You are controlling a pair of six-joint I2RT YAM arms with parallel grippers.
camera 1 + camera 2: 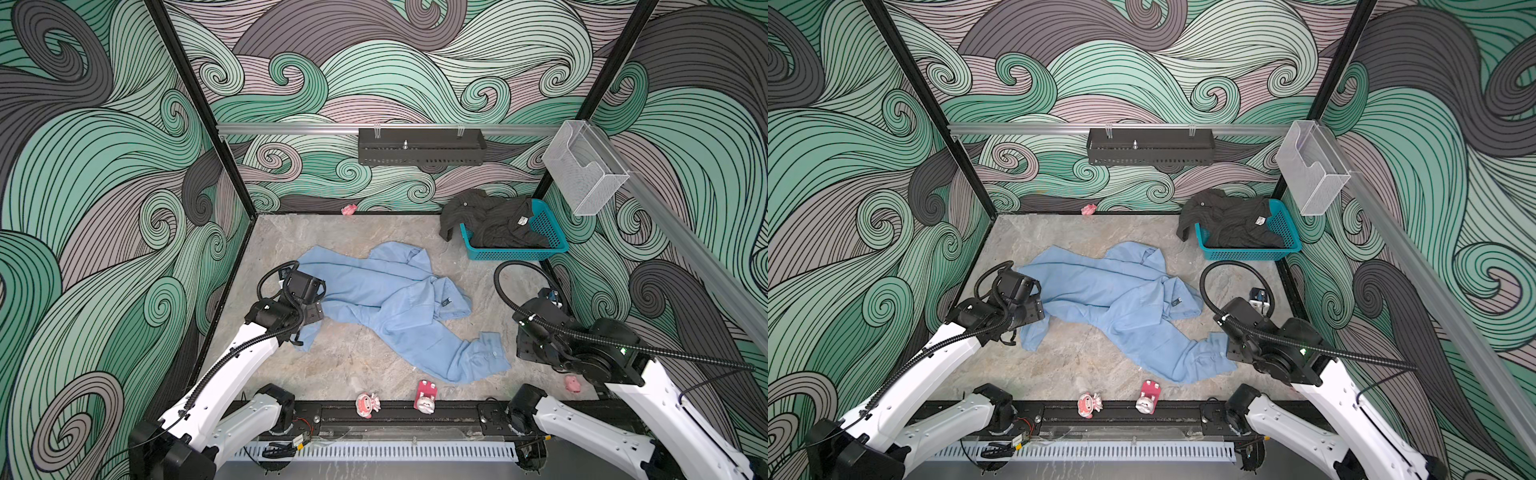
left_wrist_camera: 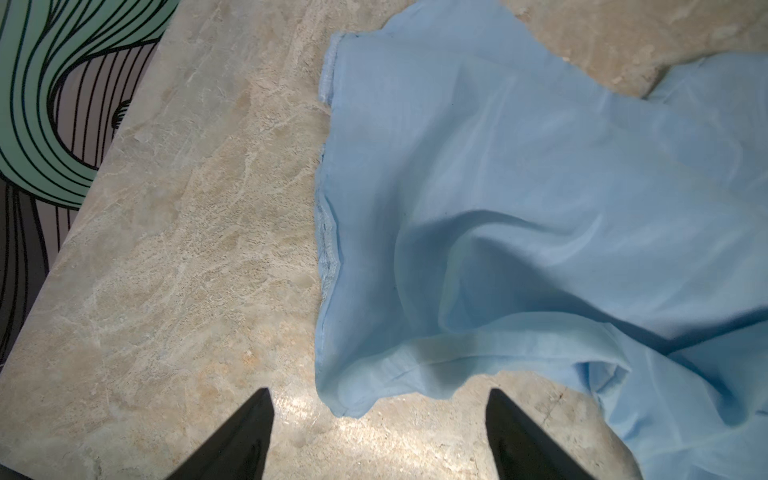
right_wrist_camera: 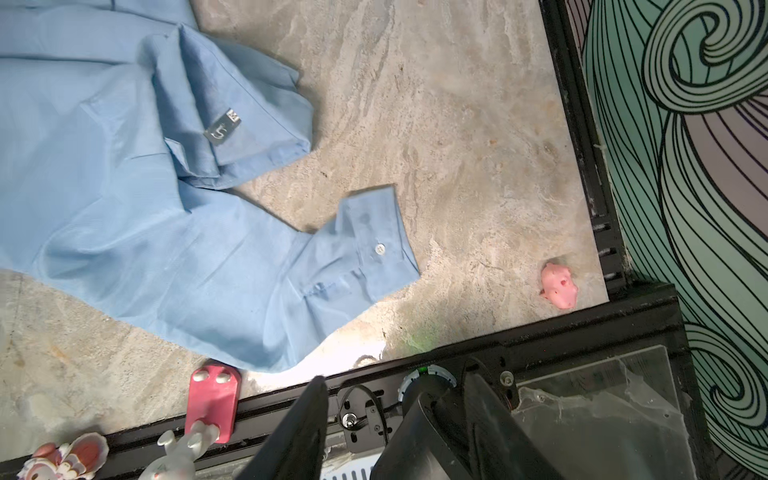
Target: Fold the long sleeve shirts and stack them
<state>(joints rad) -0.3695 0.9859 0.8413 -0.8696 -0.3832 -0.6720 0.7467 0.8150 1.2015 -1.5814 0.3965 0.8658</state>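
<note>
We record the light blue shirt lying crumpled on the table in front of the teal basket, and the charcoal shirt heaped in that basket. The left gripper and right gripper are both spread and empty, on the basket's near side. Risk, in our judgement: with the sleeve twisted, a pinch may catch a single layer and skew the fold.

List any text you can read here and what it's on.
Neck label on the blue shirt: a pale curly mark, no legible word.
Tag on the dark shirt: too small to read.
No other readable text.
</note>
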